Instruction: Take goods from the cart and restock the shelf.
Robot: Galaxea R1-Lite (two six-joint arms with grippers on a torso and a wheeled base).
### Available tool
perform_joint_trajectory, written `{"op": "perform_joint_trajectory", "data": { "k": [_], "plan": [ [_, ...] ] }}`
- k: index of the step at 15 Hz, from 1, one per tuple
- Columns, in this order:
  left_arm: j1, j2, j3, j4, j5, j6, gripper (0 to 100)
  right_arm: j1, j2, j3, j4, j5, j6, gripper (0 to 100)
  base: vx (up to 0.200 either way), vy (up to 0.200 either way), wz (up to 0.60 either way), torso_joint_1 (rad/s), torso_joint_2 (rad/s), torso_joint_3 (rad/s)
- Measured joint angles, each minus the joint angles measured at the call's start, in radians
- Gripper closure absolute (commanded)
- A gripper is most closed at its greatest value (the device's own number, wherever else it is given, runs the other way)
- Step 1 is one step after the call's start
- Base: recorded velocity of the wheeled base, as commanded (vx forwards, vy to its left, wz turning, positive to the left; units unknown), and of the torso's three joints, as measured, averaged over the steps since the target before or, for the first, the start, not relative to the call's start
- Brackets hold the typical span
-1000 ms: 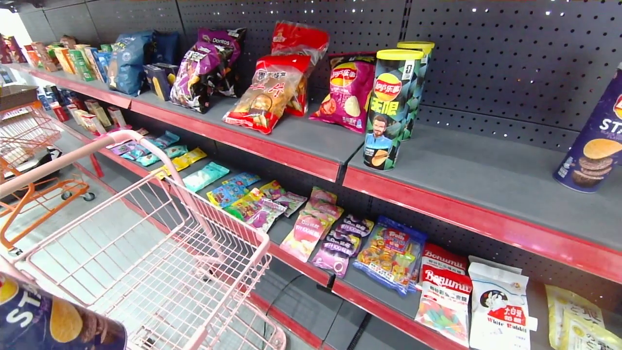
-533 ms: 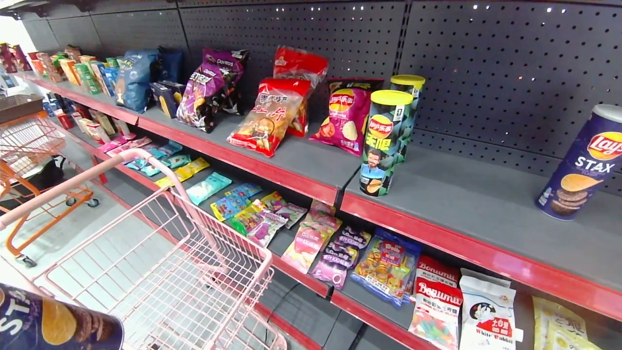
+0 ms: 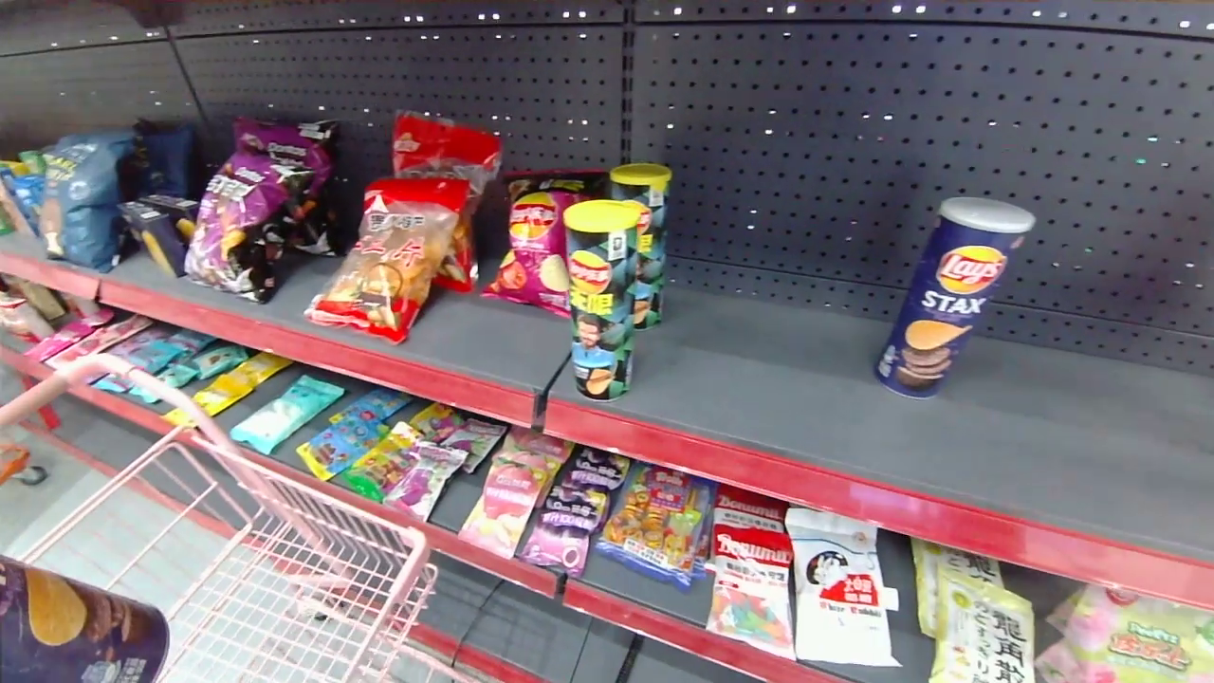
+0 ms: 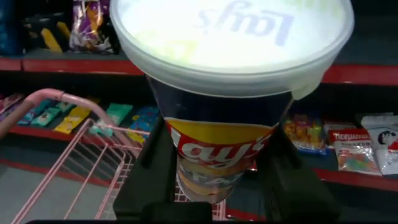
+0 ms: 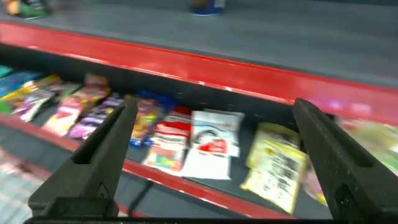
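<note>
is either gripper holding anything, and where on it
The left gripper holds a dark blue chip can, fingers on either side of its body below the lid. The right gripper is empty.

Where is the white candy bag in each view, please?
Head view: white candy bag, lower shelf, right of centre.
Left wrist view: white candy bag past the held can.
Right wrist view: white candy bag framed by the open right gripper.
Shared landmark: red bag beside it.

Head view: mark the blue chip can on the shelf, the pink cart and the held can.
blue chip can [image 3: 948, 302], head view, middle of its label.
pink cart [image 3: 408, 537], head view, corner of its top rim.
held can [image 3: 71, 626], head view, its printed side.
</note>
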Motion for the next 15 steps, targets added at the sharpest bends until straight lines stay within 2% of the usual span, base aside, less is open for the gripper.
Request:
{"op": "perform_joint_trajectory", "data": {
  "k": [2, 4, 5, 7, 10, 13, 15],
  "plan": [
    [0.001, -0.007, 0.011, 0.0, 0.028, 0.004, 100, 0.0, 0.0, 0.0, 0.0, 0.0, 0.0, 0, 0.0, 0.0, -0.6, 0.005, 0.0, 0.0],
    [0.003, -0.01, 0.021, 0.001, 0.111, 0.005, 100, 0.0, 0.0, 0.0, 0.001, 0.0, 0.0, 0, 0.0, 0.0, -0.6, 0.002, 0.0, 0.002],
    [0.003, -0.011, 0.028, 0.001, 0.15, 0.013, 100, 0.0, 0.0, 0.0, 0.001, 0.0, 0.0, 0, 0.0, 0.0, -0.6, 0.007, 0.0, 0.002],
    [0.003, -0.017, 0.039, -0.002, 0.194, 0.047, 100, 0.0, 0.0, 0.0, 0.001, 0.0, 0.0, 0, 0.0, 0.0, 0.0, 0.0, 0.0, 0.0],
    [0.002, -0.035, 0.037, -0.004, 0.209, 0.064, 100, 0.0, 0.0, 0.0, 0.0, 0.0, 0.0, 0, 0.0, 0.0, 0.0, 0.0, 0.0, 0.0],
    [0.003, -0.056, 0.038, -0.002, 0.211, 0.097, 100, 0.0, 0.0, 0.0, 0.001, 0.0, 0.0, 0, 0.2, 0.0, 0.0, -0.001, -0.01, -0.001],
    [0.003, -0.065, 0.038, -0.002, 0.211, 0.101, 100, 0.0, 0.0, 0.0, 0.0, 0.0, 0.0, 0, 0.2, 0.0, 0.0, -0.003, 0.0, 0.0]
  ]
}}
